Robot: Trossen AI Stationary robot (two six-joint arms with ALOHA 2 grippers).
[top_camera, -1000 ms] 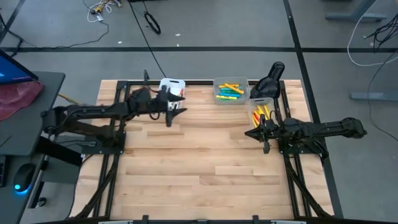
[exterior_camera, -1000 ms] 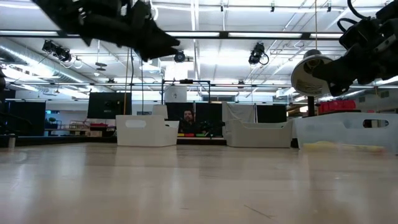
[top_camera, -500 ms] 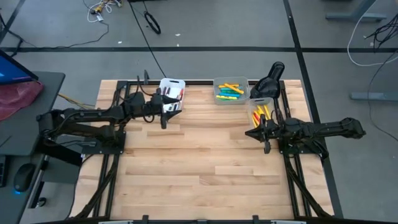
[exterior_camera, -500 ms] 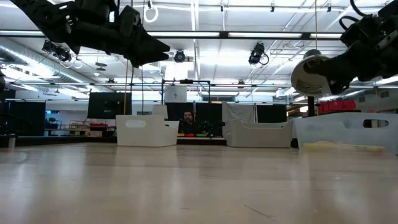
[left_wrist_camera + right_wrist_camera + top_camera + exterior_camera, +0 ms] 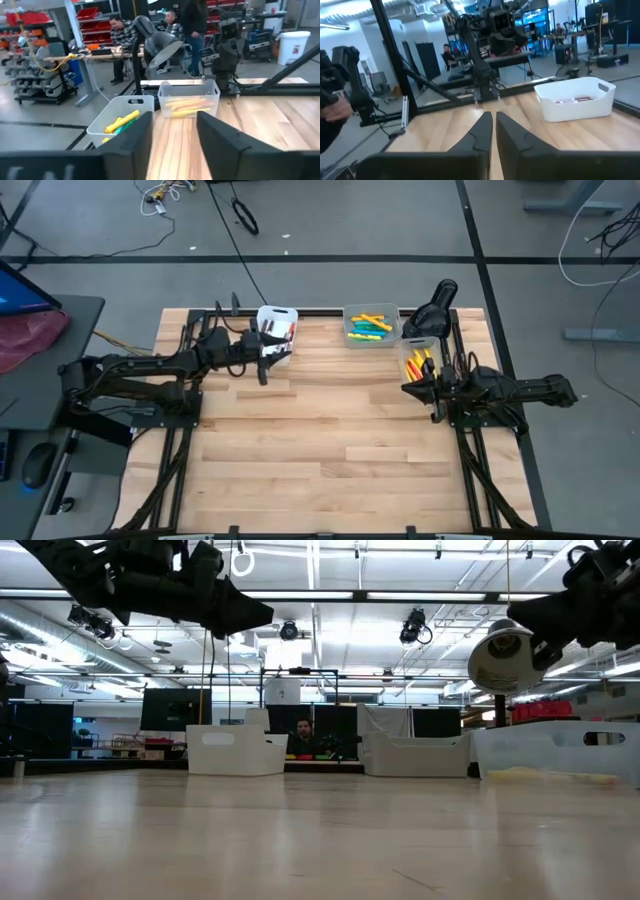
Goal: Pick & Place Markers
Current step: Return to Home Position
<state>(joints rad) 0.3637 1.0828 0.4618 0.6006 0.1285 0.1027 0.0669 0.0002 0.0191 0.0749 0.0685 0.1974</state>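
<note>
No marker lies on the bare wood of the table (image 5: 330, 430). All the markers (image 5: 368, 326) that I can see are inside bins at the far edge.

My left gripper (image 5: 264, 366) hangs above the front part of the white bin (image 5: 277, 316). Its two fingers (image 5: 132, 145) stand apart with nothing between them. In the left wrist view it looks toward the grey bin (image 5: 120, 120), where yellow and green ones lie flat, mostly along the bin's length. The third bin (image 5: 189, 99) stands beyond it.

My right gripper (image 5: 410, 388) is just beside this third bin. Its fingers (image 5: 482, 132) are pressed together on nothing, and it points across the table toward the white bin.

So the markers lie farther back than my right jaw, and the grey bin is between my two arms. I judge that the next move needs no grasp: each arm only pulls back to its own side, away from the bins.
</note>
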